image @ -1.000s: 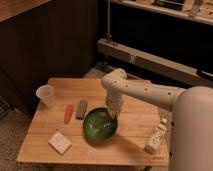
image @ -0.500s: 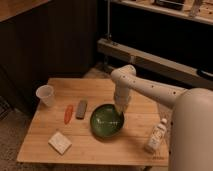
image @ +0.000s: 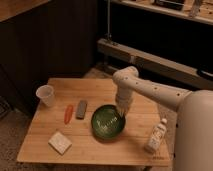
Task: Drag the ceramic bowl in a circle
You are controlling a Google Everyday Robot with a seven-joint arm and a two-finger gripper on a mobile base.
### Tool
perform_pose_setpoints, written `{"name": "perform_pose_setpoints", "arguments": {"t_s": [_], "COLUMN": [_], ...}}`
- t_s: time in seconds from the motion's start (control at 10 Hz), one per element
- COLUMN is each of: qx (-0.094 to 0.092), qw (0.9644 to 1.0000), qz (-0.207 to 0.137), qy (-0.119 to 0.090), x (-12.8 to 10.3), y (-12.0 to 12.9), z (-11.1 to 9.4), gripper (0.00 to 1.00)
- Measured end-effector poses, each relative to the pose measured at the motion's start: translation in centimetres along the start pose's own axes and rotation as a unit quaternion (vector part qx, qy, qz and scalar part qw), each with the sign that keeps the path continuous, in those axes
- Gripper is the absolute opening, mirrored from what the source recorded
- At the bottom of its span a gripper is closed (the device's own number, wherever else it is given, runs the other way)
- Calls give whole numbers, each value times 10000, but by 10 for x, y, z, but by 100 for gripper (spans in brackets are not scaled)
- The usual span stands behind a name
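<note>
Camera view, sole view.

Markings: no brand, label text or other writing is legible on any item. The white bottle (image: 156, 136) carries a darker band around its body, but nothing on it can be read.

Pincer: the pincer (image: 121, 112) hangs at the end of the white arm (image: 145, 90), which reaches in from the right of the view and bends down over the wooden bench (image: 100, 89). The pincer points downward and meets the upper right rim of the ceramic bowl (image: 104, 125). How far it is open cannot be told, but it has hold of the rim.

Task item: the ceramic bowl stands upright on the bench, directly below and to the view's left of the pincer, near the middle of the bench top. It is round, shallow and dark green, with a lighter speckled inside. Its rim is held in the pincer tip.

Other items, placed from the pincer:
- A dark grey oblong block (image: 81, 109) lies to the left of the pincer, just beyond the bowl and apart from it.
- An orange stick-shaped item (image: 68, 113) lies just beside that block, farther left.
- A white translucent cup (image: 45, 95) stands upright well to the left and slightly farther back, near the bench corner.
- A pale square pad (image: 60, 142) lies to the lower left, near the front edge.
- The white bottle stands upright to the lower right of the pincer, near the front right corner, apart from the bowl.
</note>
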Motion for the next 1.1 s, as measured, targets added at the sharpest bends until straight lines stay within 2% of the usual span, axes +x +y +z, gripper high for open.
{"name": "perform_pose_setpoints", "arguments": {"t_s": [0.3, 0.5, 0.6, 0.8, 1.0, 1.1], "qx": [-9, -34, 29, 224, 337, 408], "qw": [9999, 9997, 9994, 9979, 9958, 9944], "qz": [116, 254, 352, 608, 849, 970], "qy": [15, 38, 56, 92, 78, 53], "x": [18, 43, 66, 96, 114, 114], "y": [-1, 22, 40, 75, 105, 118], "z": [-6, -15, -22, -30, -32, -31], "gripper": [0, 0, 0, 0, 0, 0]}}
